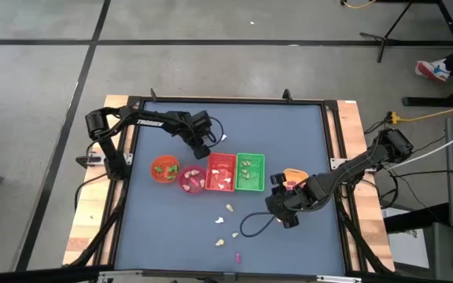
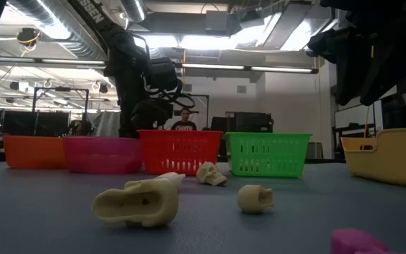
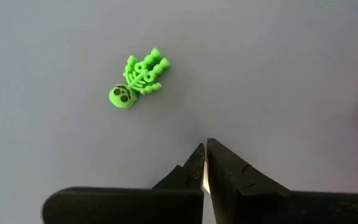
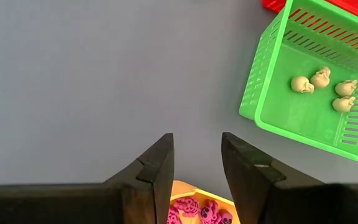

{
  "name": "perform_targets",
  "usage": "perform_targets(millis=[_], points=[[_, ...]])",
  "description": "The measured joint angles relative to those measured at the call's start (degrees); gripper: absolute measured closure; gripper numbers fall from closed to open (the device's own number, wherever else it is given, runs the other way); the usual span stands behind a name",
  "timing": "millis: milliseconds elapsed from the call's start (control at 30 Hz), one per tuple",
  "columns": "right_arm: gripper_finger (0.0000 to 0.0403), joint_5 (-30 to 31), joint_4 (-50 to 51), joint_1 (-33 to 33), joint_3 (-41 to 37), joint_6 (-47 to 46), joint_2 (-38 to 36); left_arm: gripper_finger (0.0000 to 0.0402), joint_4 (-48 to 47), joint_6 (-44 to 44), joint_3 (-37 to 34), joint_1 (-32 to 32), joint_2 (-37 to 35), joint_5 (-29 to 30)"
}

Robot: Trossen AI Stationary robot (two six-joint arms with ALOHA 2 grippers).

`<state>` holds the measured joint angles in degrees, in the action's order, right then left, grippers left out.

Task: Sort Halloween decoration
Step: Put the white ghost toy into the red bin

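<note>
Your left pincer [image 3: 205,163] is pinched shut with a small pale piece between its tips, hanging over bare bench [image 1: 171,224] just behind the red basket [image 1: 220,172]. From those tips the green skeleton [image 3: 137,79] lies a little way off, ahead and to one side, flat on the bench and not touching them. Its long axis runs at a slant, skull end nearer the pincer's side, ribs and legs pointing away. To take it, I judge you must open, shift over it and turn so the tips close across the narrow ribs, not along the length.

The skeleton is hard glossy plastic, thin and ribbed with a round skull; it will likely skid if nudged.

Your right pincer [image 4: 196,163] stands partly open and empty, over the edge of the yellow tray [image 4: 182,190] that holds pink skulls [image 4: 199,210], with the green basket [image 4: 272,74] of cream skulls [image 4: 319,78] just beside. It is far from the green piece, so the left arm is the nearer one.

Farther out, toward the bench's front, loose cream bones and skulls [image 1: 230,208] and one pink piece [image 1: 237,256] lie unsorted. The baskets are slotted mesh; the orange bowl [image 1: 157,172] and pink bowl [image 1: 185,184] are smooth
</note>
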<state>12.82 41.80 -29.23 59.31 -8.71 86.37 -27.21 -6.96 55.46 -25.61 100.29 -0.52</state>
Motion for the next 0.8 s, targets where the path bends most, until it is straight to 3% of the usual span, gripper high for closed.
perform_targets(millis=[233, 500, 633, 800], points=[[0.0269, 0.0, 0.0, 0.0, 0.0, 0.0, 0.0, 0.0393, 0.1, 0.0, 0.1, 0.0, -0.1, 0.1], [0.0269, 0.0, 0.0, 0.0, 0.0, 0.0, 0.0, 0.0318, -0.9, -0.8, 0.2, 0.0, -0.2, 0.0], [0.0269, 0.0, 0.0, 0.0, 0.0, 0.0, 0.0, 0.0279, -1.1, -6.0, 0.2, 0.0, -0.2, 0.0], [0.0269, 0.0, 0.0, 0.0, 0.0, 0.0, 0.0, 0.0261, -1.2, -7.7, 0.2, 0.0, -0.2, -0.1]])
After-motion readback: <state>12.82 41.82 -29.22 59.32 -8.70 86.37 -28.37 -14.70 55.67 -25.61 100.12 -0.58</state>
